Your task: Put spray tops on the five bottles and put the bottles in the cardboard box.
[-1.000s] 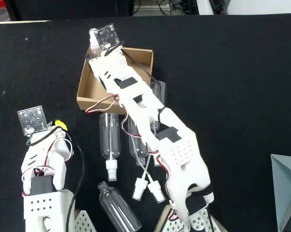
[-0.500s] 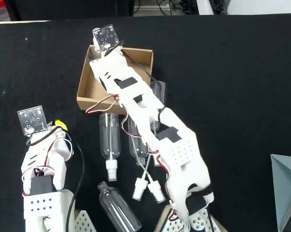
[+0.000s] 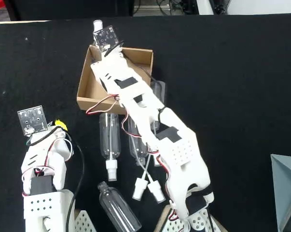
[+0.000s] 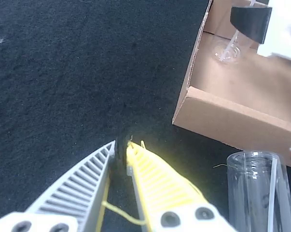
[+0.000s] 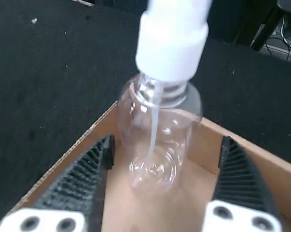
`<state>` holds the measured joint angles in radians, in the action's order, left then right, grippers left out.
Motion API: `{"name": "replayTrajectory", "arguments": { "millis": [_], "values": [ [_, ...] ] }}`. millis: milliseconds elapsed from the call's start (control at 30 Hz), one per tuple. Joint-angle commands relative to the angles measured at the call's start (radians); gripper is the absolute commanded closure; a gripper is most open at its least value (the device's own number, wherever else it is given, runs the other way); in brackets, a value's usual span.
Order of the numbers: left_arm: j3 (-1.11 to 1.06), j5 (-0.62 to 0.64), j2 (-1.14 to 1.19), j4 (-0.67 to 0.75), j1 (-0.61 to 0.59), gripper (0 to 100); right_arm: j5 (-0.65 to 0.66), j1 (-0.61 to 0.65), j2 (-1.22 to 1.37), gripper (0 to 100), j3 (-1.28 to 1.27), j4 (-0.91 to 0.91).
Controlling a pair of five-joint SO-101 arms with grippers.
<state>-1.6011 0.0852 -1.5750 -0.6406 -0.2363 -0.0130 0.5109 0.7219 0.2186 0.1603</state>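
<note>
A clear bottle [image 5: 157, 137] with a white spray top [image 5: 172, 41] stands in the far corner of the cardboard box [image 3: 94, 89]. My right gripper [image 5: 167, 145] is open, with one black finger on each side of the bottle and apart from it. The spray top [image 3: 97, 24] pokes out beyond the right wrist. The box [image 4: 222, 113] and that bottle [image 4: 227, 48] also show in the left wrist view. My left gripper [image 4: 121, 147] is shut on nothing, low over the black table, on the near left of the box.
In front of the box lies a capped bottle [image 3: 110, 137]. Two more bottles sit partly under the right arm [image 3: 155, 130], only the right one with a top on, and two loose spray tops [image 3: 139, 187] lie in front of them. A bottle without a top [image 3: 118, 209] lies nearest. A grey object [image 3: 285, 188] stands near right.
The bottle's white top has shifted from beside the right wrist camera to just beyond it. The left arm has not moved.
</note>
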Motion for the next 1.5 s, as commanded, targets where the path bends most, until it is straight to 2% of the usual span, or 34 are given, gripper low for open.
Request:
{"name": "replayTrajectory", "arguments": {
  "millis": [0,200,533,1467],
  "values": [
    [0.018,-0.009,-0.014,0.000,-0.013,97,-0.011,-0.015,-0.030,71.2,0.068,0.006],
    [0.018,-0.009,-0.014,0.000,-0.013,97,-0.006,-0.015,-0.031,71.2,0.071,0.020],
    [0.018,-0.009,-0.014,0.000,-0.015,97,-0.005,-0.021,-0.087,71.2,0.101,0.192],
    [0.022,-0.009,-0.014,0.000,-0.015,97,-0.003,-0.017,-0.427,70.8,0.102,0.896]
  ]
}}
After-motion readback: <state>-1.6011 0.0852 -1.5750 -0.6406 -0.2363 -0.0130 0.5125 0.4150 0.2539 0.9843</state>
